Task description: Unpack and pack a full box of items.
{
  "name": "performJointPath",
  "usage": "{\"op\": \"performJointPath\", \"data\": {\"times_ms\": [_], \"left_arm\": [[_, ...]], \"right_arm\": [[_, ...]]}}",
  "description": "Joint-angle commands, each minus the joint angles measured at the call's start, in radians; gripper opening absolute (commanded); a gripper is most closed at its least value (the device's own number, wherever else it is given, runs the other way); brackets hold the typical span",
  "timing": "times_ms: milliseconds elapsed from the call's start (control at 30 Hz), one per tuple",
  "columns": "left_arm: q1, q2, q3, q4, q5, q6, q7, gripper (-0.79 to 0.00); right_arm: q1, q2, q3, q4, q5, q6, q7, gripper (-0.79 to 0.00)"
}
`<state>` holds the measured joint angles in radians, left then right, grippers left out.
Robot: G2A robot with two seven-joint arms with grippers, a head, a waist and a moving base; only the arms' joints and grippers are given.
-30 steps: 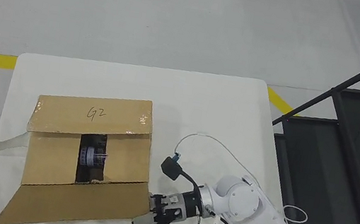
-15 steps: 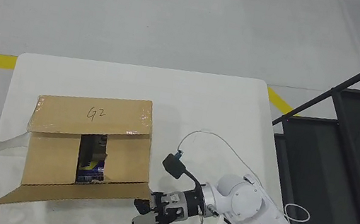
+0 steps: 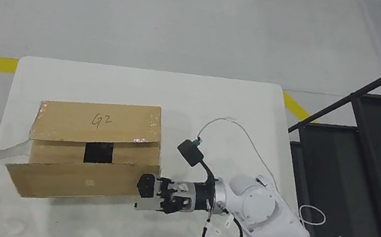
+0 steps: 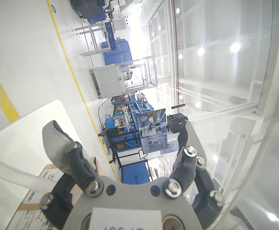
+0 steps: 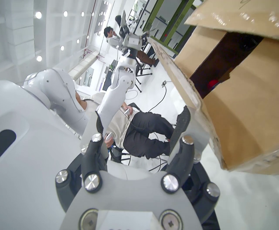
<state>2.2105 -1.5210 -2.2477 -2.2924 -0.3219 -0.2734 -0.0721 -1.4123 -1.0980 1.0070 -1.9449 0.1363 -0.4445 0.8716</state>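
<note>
A brown cardboard box [image 3: 98, 124] stands on the left half of the white table [image 3: 215, 107]. Its near flap [image 3: 74, 179] is tilted up over a dark opening [image 3: 100, 153]. My right gripper [image 3: 144, 192] sits at the right end of that flap. In the right wrist view the right gripper [image 5: 140, 122] is open, and one of its fingers [image 5: 183, 124] rests against the flap's edge [image 5: 196, 102]. Something red [image 5: 212, 83] shows inside the box. My left gripper [image 4: 119, 128] is open with nothing in it and points up at the room.
A strip of tape [image 3: 6, 152] hangs off the box's left side. A dark metal frame [image 3: 364, 170] stands to the right of the table. A white cable [image 3: 240, 138] loops over the right arm. Beside the left gripper lies a labelled carton [image 4: 93, 161].
The near flap has swung up from lying outward and now covers more of the opening. The right gripper has moved left toward the box, along with the flap.
</note>
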Motion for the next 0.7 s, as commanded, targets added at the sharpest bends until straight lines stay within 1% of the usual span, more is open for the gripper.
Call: {"op": "performJointPath", "data": {"times_ms": [0, 33, 100, 167, 200, 233, 300, 433, 500, 567, 667], "left_arm": [[0.007, -0.004, 0.000, -0.007, 0.014, -0.007, 0.013, 0.000], [0.010, -0.005, 0.002, -0.009, 0.017, -0.010, 0.016, 0.000], [0.019, -0.008, 0.005, -0.017, 0.021, -0.016, 0.019, 0.000], [0.019, -0.008, 0.005, -0.017, 0.021, -0.016, 0.019, 0.000], [0.019, -0.008, 0.005, -0.017, 0.021, -0.016, 0.019, 0.000], [0.019, -0.008, 0.005, -0.017, 0.021, -0.016, 0.019, 0.000], [0.019, -0.008, 0.005, -0.017, 0.021, -0.016, 0.019, 0.000], [0.019, -0.008, 0.005, -0.017, 0.021, -0.016, 0.019, 0.000], [0.019, -0.008, 0.005, -0.017, 0.021, -0.016, 0.019, 0.000], [0.019, -0.008, 0.005, -0.017, 0.021, -0.016, 0.019, 0.000], [0.019, -0.008, 0.005, -0.017, 0.021, -0.016, 0.019, 0.000]], "right_arm": [[0.028, -0.008, -0.023, 0.007, -0.016, 0.010, -0.041, -0.228], [0.036, -0.010, -0.030, 0.010, -0.021, 0.012, -0.052, -0.249], [0.065, -0.017, -0.048, 0.028, -0.061, 0.041, -0.088, -0.249], [0.086, -0.024, -0.060, 0.045, -0.090, 0.083, -0.140, -0.317], [0.096, -0.028, -0.066, 0.051, -0.113, 0.108, -0.170, -0.302], [0.099, -0.031, -0.071, 0.054, -0.117, 0.121, -0.194, -0.416], [0.115, -0.041, -0.097, 0.055, -0.137, 0.155, -0.250, -0.397], [0.134, -0.053, -0.128, 0.069, -0.130, 0.174, -0.290, -0.403], [0.140, -0.057, -0.133, 0.077, -0.130, 0.206, -0.304, -0.419], [0.143, -0.060, -0.132, 0.078, -0.113, 0.234, -0.323, -0.456], [0.144, -0.064, -0.131, 0.075, -0.090, 0.267, -0.343, -0.471]]}}
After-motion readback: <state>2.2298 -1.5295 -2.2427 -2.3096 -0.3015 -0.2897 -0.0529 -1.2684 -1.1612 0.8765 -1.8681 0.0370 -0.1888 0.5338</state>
